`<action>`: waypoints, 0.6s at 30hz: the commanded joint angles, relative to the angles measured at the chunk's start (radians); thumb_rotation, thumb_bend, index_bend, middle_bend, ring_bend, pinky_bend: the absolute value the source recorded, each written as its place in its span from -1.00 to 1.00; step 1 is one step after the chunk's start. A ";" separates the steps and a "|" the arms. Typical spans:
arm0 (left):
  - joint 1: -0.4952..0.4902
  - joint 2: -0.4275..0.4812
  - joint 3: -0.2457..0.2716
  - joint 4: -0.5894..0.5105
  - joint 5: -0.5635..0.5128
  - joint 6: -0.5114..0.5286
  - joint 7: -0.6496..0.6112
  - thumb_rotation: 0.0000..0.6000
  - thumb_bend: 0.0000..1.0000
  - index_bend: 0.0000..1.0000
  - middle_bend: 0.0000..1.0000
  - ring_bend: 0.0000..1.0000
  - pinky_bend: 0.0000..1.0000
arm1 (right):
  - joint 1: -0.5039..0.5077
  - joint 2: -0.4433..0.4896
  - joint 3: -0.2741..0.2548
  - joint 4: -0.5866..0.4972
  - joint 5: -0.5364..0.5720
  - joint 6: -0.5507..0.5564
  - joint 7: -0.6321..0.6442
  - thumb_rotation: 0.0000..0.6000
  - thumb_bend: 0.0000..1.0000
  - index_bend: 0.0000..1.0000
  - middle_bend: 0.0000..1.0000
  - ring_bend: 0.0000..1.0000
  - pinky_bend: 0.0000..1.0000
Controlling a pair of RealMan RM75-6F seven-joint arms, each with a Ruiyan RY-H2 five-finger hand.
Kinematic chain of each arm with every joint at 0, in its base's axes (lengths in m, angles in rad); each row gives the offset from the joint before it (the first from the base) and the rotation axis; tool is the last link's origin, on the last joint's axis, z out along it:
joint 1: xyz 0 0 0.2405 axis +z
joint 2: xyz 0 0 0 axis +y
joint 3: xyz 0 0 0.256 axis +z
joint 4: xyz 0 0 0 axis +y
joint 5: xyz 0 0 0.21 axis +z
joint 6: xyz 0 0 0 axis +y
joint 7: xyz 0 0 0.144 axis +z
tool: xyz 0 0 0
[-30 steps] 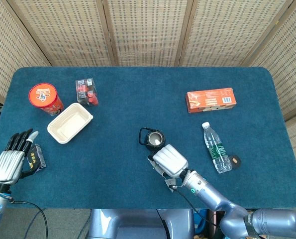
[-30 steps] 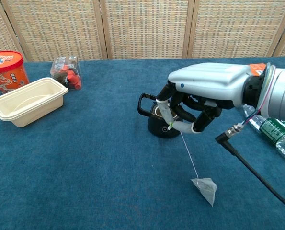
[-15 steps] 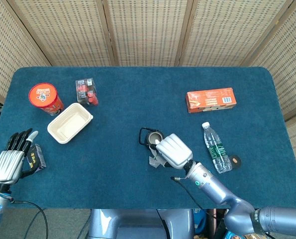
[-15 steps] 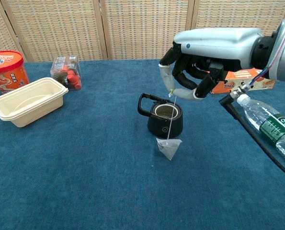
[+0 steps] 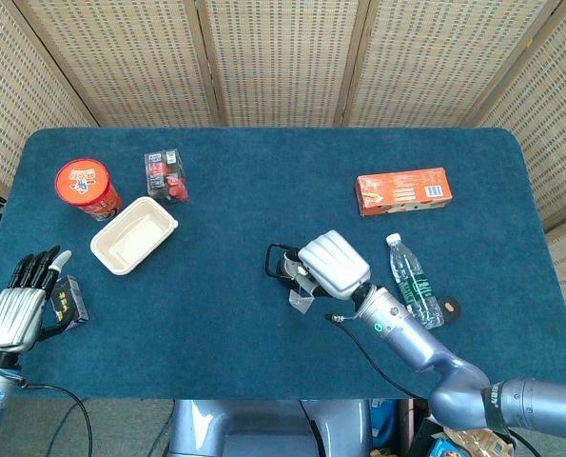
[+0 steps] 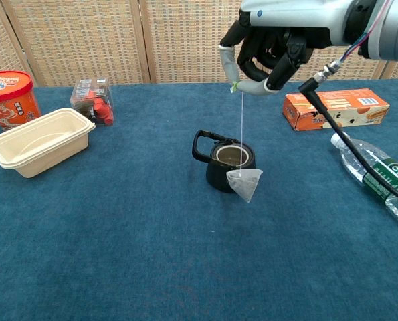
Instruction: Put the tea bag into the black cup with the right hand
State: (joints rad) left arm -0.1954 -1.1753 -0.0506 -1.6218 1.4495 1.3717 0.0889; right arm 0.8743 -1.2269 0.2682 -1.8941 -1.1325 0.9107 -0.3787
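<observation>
**A:** Where's my right hand [image 6: 269, 50] sitting?

**B:** High above the black cup [image 6: 229, 167]. I have the fingers [image 6: 249, 85] curled in, pinching the top of the string [image 6: 241, 127] between the thumb and a fingertip.

**A:** And the tea bag [image 6: 245, 182]?

**B:** It hangs at the end of that string, clear of the table [image 6: 152, 254]. In the chest view it shows against the cup's front wall, at about 4 o'clock from the opening, below the rim. From the head view I see it at roughly 6 o'clock of the cup. I can't tell whether it touches the wall.

**A:** The cup itself?

**B:** Upright, handle pointing to about 10 o'clock.

**A:** Left hand [image 5: 21, 303]?

**B:** Low at the table's 8 o'clock corner in the head view, fingers stretched out together, a small dark box [image 5: 68, 301] just beside them. I can't tell whether it grips the box.

**A:** Anything near the cup?

**B:** The water bottle [image 6: 376, 180] lies on its side at 3 o'clock, the orange carton [image 6: 336, 108] at 2 o'clock, the cream tray [image 6: 41, 140] well off at 9 o'clock.
</observation>
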 commanded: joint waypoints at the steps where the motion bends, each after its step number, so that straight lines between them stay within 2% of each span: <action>1: -0.001 -0.001 0.000 0.001 -0.001 -0.002 -0.001 1.00 -0.25 -1.00 -1.00 -1.00 -1.00 | 0.005 0.008 0.007 0.005 0.009 0.002 0.005 1.00 0.24 0.18 0.64 0.68 1.00; 18: -0.004 -0.011 0.000 0.016 -0.010 -0.013 -0.008 1.00 -0.24 -1.00 -1.00 -1.00 -1.00 | 0.039 0.047 0.036 0.047 0.075 -0.002 0.022 1.00 0.24 0.19 0.64 0.68 1.00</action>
State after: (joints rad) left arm -0.1998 -1.1859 -0.0506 -1.6059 1.4399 1.3586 0.0807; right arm 0.9109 -1.1798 0.3035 -1.8491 -1.0597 0.9105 -0.3556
